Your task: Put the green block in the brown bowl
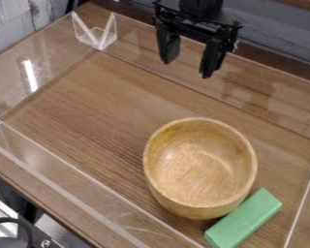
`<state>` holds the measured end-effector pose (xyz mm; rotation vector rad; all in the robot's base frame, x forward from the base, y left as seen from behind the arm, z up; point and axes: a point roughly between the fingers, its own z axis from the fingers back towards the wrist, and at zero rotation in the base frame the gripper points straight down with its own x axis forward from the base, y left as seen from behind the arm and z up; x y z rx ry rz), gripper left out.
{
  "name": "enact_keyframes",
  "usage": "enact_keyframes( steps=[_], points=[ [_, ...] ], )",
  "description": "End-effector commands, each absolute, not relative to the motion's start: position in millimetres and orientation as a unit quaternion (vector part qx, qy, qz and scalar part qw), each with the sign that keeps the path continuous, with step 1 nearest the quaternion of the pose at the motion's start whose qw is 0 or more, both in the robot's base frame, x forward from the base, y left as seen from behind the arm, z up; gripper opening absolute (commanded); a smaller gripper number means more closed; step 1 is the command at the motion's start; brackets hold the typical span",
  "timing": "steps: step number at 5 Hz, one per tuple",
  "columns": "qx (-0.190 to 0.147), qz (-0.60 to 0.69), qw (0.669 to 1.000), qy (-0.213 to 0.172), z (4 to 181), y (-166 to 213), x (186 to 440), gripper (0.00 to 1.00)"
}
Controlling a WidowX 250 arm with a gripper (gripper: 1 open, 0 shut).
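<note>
The brown bowl (201, 167) is a round tan wooden bowl with visible grain, standing empty on the wooden table at the lower right. The green block (243, 221), a flat matte green bar, lies on the table just right of and below the bowl, almost touching its rim. My gripper (193, 50) hangs at the top centre, pointing down, well above and behind the bowl. Its black fingers (211, 56) stand apart with nothing between them.
Clear plastic walls (28, 73) enclose the wooden table surface (93, 116) on the left, back and front. A clear bracket (96, 31) stands at the back left corner. The table's front edge runs along the lower left.
</note>
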<state>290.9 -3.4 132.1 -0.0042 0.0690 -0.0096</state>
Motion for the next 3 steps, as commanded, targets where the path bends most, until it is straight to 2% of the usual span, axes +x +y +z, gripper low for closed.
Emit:
enact_keyframes(
  steps=[1,2,3],
  points=[
    [-0.002,-0.049,0.998,0.043,124.4,-27,274,1.00],
    [0.000,-0.111,0.993,0.051,111.7,-66,242,1.00],
    [0.006,-0.181,0.983,0.032,105.4,-117,215,1.00]
  ],
)
